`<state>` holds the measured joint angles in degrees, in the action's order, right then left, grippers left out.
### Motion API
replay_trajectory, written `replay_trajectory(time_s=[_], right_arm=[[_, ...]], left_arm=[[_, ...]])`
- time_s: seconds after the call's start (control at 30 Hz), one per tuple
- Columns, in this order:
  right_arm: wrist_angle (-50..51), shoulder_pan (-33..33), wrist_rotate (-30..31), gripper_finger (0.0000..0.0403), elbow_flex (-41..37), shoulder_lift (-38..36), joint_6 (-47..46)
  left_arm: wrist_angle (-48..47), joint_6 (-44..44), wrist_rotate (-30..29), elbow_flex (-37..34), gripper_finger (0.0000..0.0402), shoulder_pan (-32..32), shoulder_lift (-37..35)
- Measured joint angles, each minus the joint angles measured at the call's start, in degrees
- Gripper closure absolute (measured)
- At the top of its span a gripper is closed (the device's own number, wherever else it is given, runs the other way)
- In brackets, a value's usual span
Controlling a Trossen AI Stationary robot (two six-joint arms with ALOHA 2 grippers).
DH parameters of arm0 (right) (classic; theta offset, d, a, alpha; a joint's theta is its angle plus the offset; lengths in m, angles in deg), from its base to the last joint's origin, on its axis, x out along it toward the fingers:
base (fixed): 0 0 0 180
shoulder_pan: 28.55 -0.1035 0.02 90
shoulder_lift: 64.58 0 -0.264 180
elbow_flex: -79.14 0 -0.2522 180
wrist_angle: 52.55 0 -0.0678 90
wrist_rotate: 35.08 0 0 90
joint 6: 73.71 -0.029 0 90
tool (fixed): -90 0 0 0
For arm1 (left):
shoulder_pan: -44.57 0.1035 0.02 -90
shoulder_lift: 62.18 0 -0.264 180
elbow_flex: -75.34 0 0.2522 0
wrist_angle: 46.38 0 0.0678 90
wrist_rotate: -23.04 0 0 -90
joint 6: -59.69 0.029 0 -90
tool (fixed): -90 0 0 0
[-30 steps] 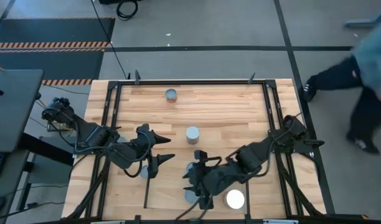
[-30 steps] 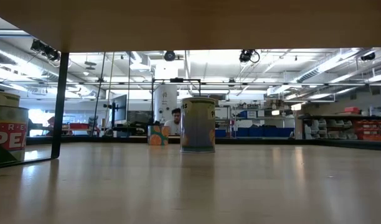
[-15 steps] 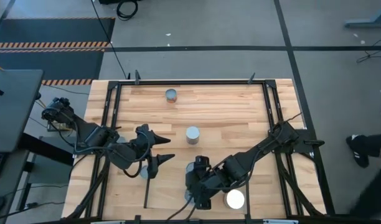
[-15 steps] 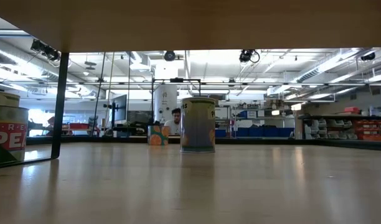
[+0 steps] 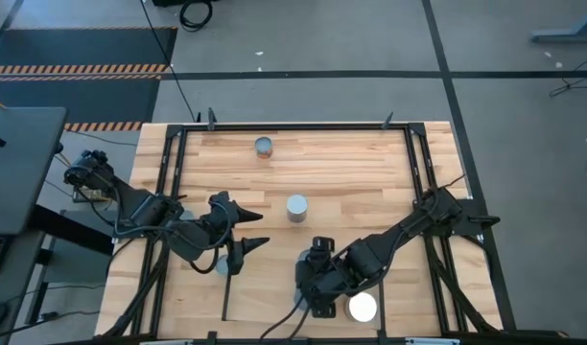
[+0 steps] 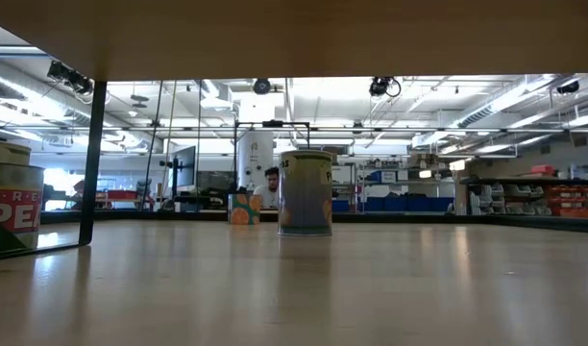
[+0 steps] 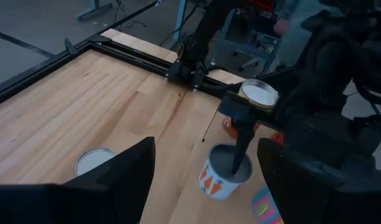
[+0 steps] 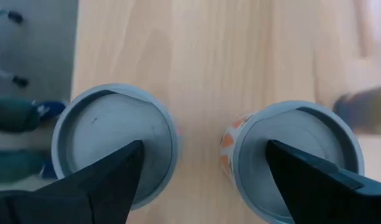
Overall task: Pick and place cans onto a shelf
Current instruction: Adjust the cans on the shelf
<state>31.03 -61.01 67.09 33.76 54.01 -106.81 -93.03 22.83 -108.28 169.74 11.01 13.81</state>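
Right end effector point(image 5: 316, 278) hangs low over the near middle of the desk point(image 5: 341, 168), fingers point(image 8: 103, 186) spread wide and empty. Seen from its wrist, two grey-topped cans stand upright just below it: one point(image 8: 114, 144) plain, one point(image 8: 293, 155) with orange on its side, a strip of bare wood between them. A white-topped can point(image 5: 362, 307) sits just beside the arm at the near edge. Left end effector point(image 5: 244, 230) waits near the left side, fingers point(image 7: 119, 180) open, holding nothing. One can point(image 5: 296, 207) stands mid-desk; another point(image 5: 263, 147) near the far edge. The low view shows the shelf's underside point(image 6: 294, 34) overhead and a green-labelled can point(image 6: 11, 207) at the left.
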Motion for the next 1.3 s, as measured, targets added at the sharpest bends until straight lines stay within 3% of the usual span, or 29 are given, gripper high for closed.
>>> replay_trajectory(time_s=[0.37, 1.07, 1.3], right_arm=[[11.82, -0.23, -6.54, 0.0055, 4.75, 0.35, -3.37], [9.21, -0.40, -5.14, 0.0055, 4.79, -0.87, 2.40], [-0.29, -2.35, -3.04, 0.0055, 4.86, -1.56, 14.07]], left_arm=[[0.07, 0.02, -0.02, 0.00, 0.0115, 0.00, 0.00], [0.02, 0.01, -0.02, 0.00, 0.0115, 0.00, 0.00], [0.05, -0.08, -0.22, 0.00, 0.0115, 0.00, 0.00]])
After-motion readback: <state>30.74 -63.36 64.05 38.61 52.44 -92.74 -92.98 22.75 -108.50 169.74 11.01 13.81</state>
